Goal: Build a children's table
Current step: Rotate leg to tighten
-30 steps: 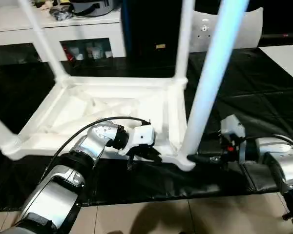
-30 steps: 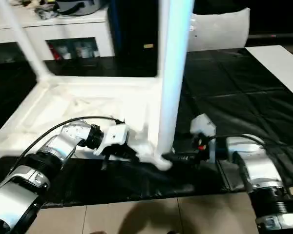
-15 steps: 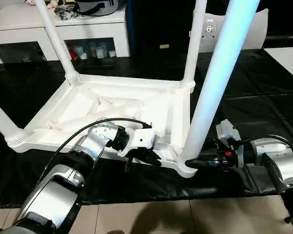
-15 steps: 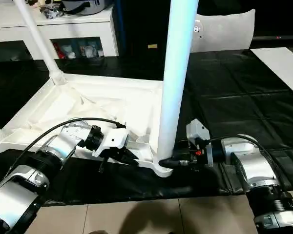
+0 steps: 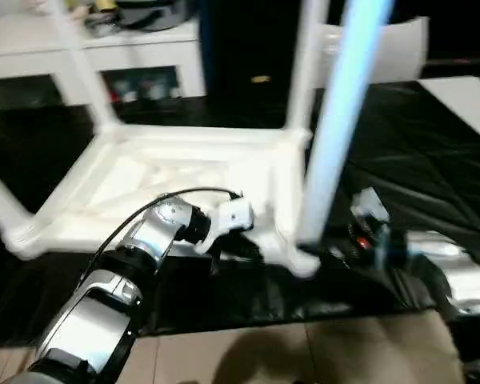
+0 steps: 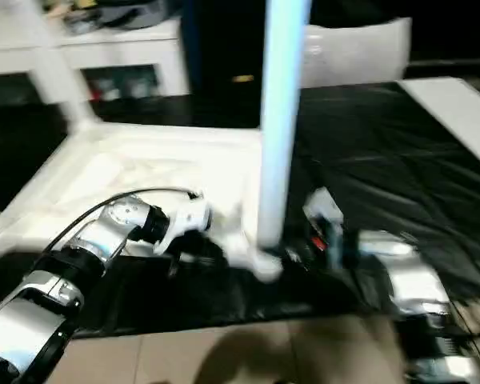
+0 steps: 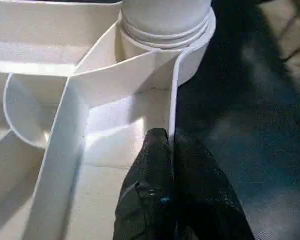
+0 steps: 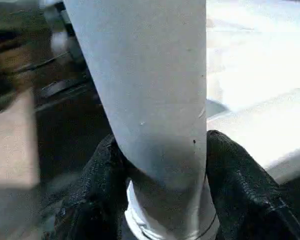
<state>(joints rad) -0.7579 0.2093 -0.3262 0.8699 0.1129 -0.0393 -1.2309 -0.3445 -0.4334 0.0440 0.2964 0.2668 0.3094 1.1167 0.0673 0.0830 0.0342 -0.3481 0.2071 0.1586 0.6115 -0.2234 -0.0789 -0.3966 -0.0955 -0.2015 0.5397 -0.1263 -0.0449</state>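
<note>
Children's table top (image 5: pixel 184 172), underside up at frame centre on black desk (image 5: pixel 432 136): left gripper (image 7: pixel 171 145) fingers pinch its rim to steady it; right gripper (image 8: pixel 162 165) fingers clamp near leg (image 5: pixel 336 120), apparently seating it.

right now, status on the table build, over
Left end effector pinching tabletop rim. Right end effector clamped round near leg at its socket. Four legs seated.

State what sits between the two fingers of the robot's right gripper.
The lower end of the near table leg sits between the right gripper's fingers, just above its corner socket, as the right wrist view shows.
</note>
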